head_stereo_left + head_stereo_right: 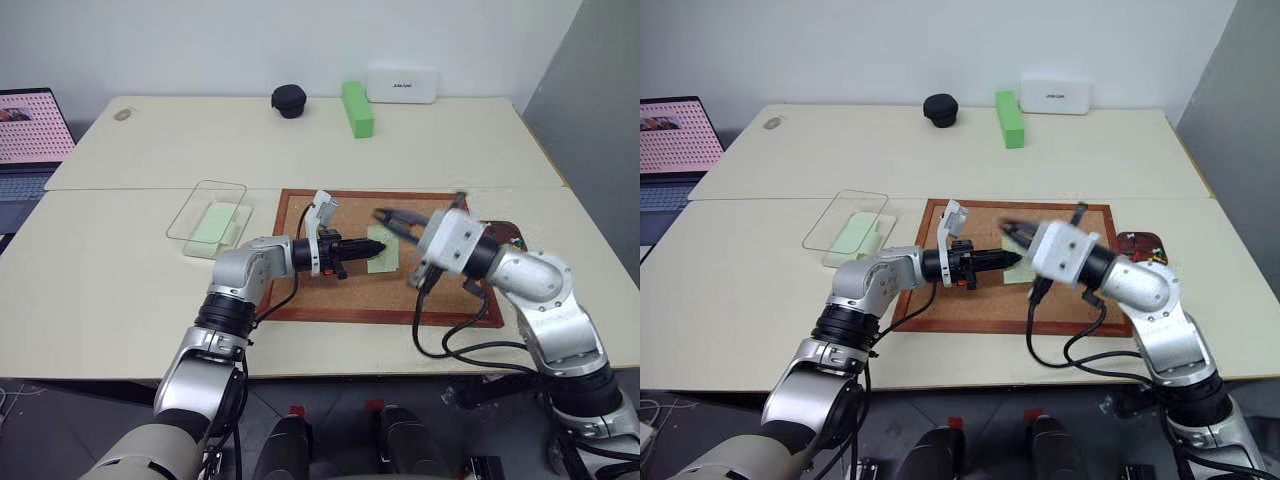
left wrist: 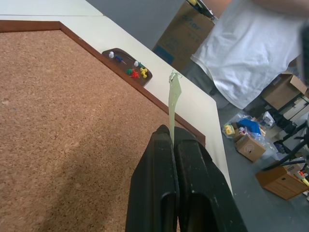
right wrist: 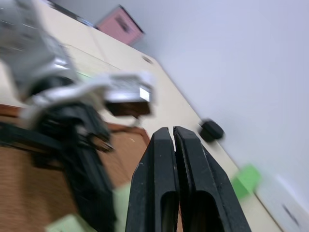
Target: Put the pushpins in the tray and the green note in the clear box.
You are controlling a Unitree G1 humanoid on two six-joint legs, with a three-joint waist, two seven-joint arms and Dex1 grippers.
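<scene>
My left gripper (image 1: 372,247) is shut on the green note (image 2: 174,104), a thin pale slip that I see edge-on in the left wrist view, held just above the corkboard (image 1: 330,290). My right gripper (image 1: 390,217) hovers shut close beside it on the right, with nothing visible between its fingers (image 3: 174,159). The tray (image 2: 126,65), a small dark red-brown dish, lies off the board's right edge with several coloured pushpins (image 2: 137,73) in it. The clear box (image 1: 205,192) stands left of the board with a pale green slip (image 1: 215,228) inside.
At the table's back are a bright green block (image 1: 357,108), a white case (image 1: 402,83) and a black round object (image 1: 289,100). A laptop (image 1: 30,130) sits at the far left. A person in a white shirt (image 2: 251,48) stands beyond the table.
</scene>
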